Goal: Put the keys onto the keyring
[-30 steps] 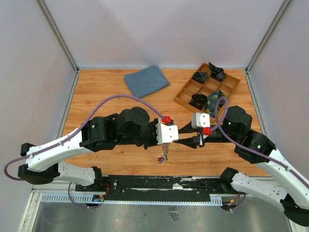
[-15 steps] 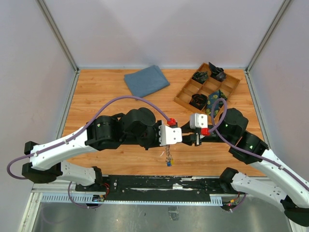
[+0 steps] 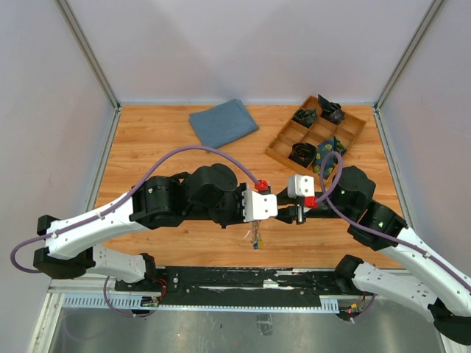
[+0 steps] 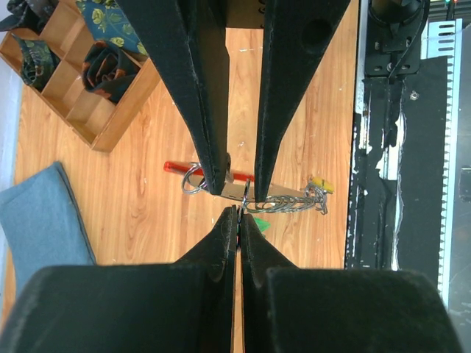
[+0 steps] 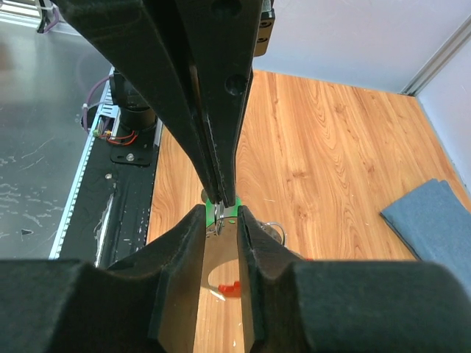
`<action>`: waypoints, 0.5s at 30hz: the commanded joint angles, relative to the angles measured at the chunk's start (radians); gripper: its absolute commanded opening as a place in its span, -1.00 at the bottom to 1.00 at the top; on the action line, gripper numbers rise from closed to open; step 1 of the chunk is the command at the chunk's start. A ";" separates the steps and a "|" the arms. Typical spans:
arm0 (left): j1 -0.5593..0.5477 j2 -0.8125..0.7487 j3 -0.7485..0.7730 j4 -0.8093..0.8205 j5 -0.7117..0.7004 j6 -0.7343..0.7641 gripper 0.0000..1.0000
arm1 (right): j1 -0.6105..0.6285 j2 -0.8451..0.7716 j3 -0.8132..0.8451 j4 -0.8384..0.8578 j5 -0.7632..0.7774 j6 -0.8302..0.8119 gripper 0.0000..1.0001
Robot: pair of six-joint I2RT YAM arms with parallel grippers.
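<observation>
The left tool (image 4: 240,215) is closed, its tips pinching thin wire at the head of the keys (image 4: 291,201), which fan away from it over the bench (image 4: 147,220), a yellow end outermost. The right tool (image 4: 239,184) meets it tip to tip, jaws apart, gripping nothing visible. The red keyring (image 4: 176,168) runs crosswise behind the right tool's fingers, just beside the keys.

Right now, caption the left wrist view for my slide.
Left gripper, pinched shut, meets the right gripper's parted fingers; keys and red keyring at their tips.
</observation>
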 commanded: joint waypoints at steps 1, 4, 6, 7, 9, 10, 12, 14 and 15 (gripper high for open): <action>-0.002 -0.018 0.029 0.047 0.007 0.010 -0.99 | 0.008 -0.004 -0.006 0.017 -0.026 0.012 -0.54; -0.002 -0.018 0.029 0.049 0.008 0.009 -0.99 | 0.008 0.005 -0.003 0.013 -0.028 0.015 -0.59; -0.001 -0.018 0.029 0.049 0.008 0.009 -0.99 | 0.008 0.010 -0.001 0.008 -0.029 0.012 -0.61; -0.001 -0.018 0.029 0.051 0.007 0.009 -0.99 | 0.009 0.011 -0.001 0.005 -0.029 0.012 -0.61; -0.001 -0.019 0.029 0.052 0.007 0.007 -0.99 | 0.009 0.012 -0.002 0.002 -0.027 0.011 -0.61; -0.001 -0.019 0.029 0.052 0.005 0.007 -0.99 | 0.010 0.012 -0.002 0.000 -0.026 0.012 -0.62; -0.001 -0.021 0.027 0.054 0.005 0.008 -0.99 | 0.010 0.012 -0.001 -0.001 -0.024 0.012 -0.64; -0.002 -0.022 0.027 0.055 0.005 0.009 -0.99 | 0.010 0.015 0.001 -0.006 -0.023 0.010 -0.73; -0.001 -0.021 0.026 0.056 0.005 0.009 -0.99 | 0.010 0.016 0.003 -0.010 -0.021 0.009 -0.77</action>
